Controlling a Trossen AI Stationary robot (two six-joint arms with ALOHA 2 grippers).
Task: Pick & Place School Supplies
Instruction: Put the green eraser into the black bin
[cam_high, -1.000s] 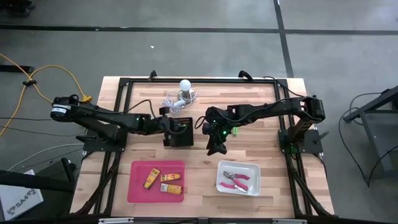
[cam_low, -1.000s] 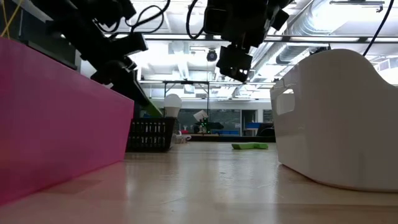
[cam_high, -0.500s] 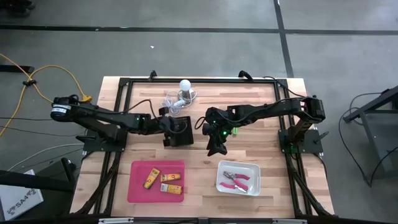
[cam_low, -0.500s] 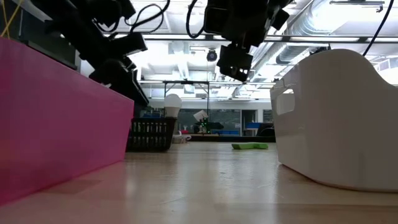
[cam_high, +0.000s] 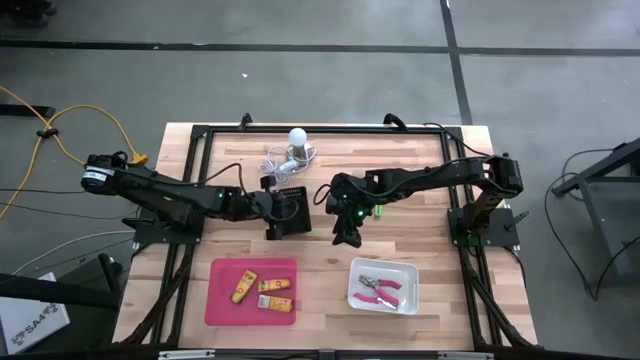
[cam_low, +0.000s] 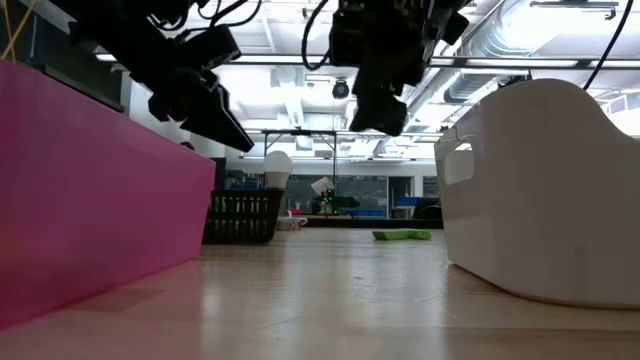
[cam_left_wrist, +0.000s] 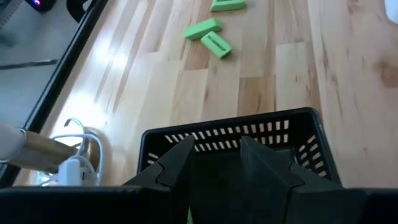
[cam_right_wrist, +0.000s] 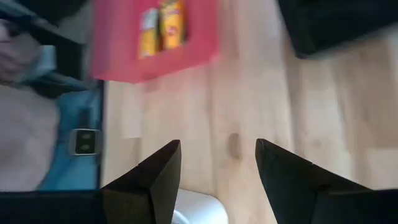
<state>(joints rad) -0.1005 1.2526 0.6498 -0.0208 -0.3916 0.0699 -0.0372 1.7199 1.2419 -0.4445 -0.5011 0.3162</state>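
Pale wooden counter shows sorting partly done: yellow-orange oblong pieces fill the pink tray, pink-handled scissors the white bin, while green pieces lie beyond the parted left end effector above the black ribbed basket; right end effector hovers empty, apart.

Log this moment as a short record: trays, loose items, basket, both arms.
pink tray: three yellow-orange pieces
white tray: pink-handled tool
loose on table: green pieces
black basket: beside bulb and cord
left gripper: over the basket, jaws parted, empty
right gripper: raised mid-table, jaws open, empty
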